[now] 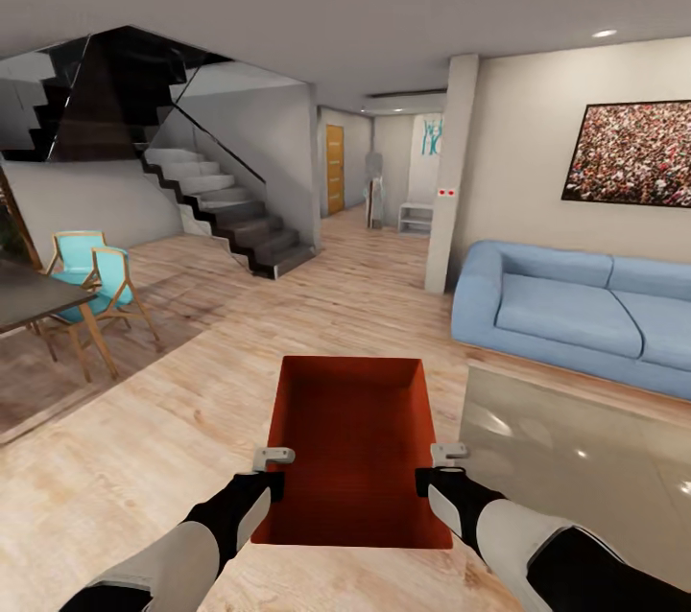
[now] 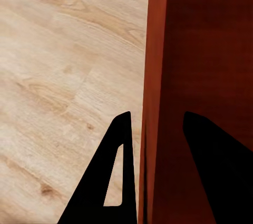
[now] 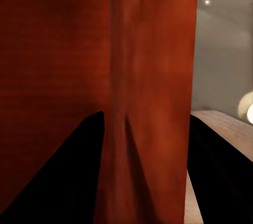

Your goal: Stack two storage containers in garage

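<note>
While I scan the head view from the left, I see a dark dining table [image 1: 29, 291] at the edge with two teal chairs [image 1: 96, 281] beside it, standing on a darker patch of wood flooring. Behind them a staircase [image 1: 226, 209] with a glass balustrade climbs toward the left. Nearer to me, my left end effector [image 1: 278, 470] is closed on the left wall of the storage container [image 1: 353, 444]; on the left wrist camera one dark finger [image 2: 118, 176] sits outside the orange-red wall and the other inside, with the light wood plank flooring [image 2: 58, 76] below. That open bin is held level between both arms, above the floor, long axis pointing away from me, its inside empty. My right end effector [image 1: 434, 470] is clamped on the opposite wall, and the right wrist camera shows the wall [image 3: 147, 76] running between its two dark fingers. Beyond the bin a hallway leads to a wooden door [image 1: 334, 169]. Right of that stands a pale pillar [image 1: 451, 171], then a light blue sofa [image 1: 576, 310] against the wall under a framed picture [image 1: 629, 153], with a glossy grey table [image 1: 585, 468] in front of it.
</note>
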You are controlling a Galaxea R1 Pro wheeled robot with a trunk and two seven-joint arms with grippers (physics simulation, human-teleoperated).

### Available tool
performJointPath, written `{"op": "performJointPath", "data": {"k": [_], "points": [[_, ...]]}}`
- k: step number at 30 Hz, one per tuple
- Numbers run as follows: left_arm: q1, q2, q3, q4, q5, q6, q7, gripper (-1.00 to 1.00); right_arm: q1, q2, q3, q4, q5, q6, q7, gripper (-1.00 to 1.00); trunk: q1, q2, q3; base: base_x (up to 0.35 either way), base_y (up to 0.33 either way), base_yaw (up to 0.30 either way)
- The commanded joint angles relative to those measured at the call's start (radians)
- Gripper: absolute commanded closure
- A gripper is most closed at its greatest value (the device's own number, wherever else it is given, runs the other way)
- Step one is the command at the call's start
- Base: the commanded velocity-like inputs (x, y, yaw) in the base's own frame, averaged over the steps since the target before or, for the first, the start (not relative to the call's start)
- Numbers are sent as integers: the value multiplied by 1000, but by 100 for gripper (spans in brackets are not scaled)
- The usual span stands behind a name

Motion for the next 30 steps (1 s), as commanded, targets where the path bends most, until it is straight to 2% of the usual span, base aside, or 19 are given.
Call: {"op": "performJointPath", "data": {"k": [1,9,19,30], "points": [[0,-7,17,2,-10,8,8,100,0,4,87,-3,11,-44,-40,100,0,-1,0,0,0,41],[0,-7,17,2,-10,9,8,100,0,4,87,-3,12,-43,-39,100,0,-1,0,17,0,6],[0,-7,17,2,-10,9,8,100,0,4,87,-3,12,-43,-40,100,0,-1,0,244,0,0],[0,-7,17,2,-10,8,8,100,0,4,87,-3,12,-43,-40,100,0,-1,0,15,0,0]]}}
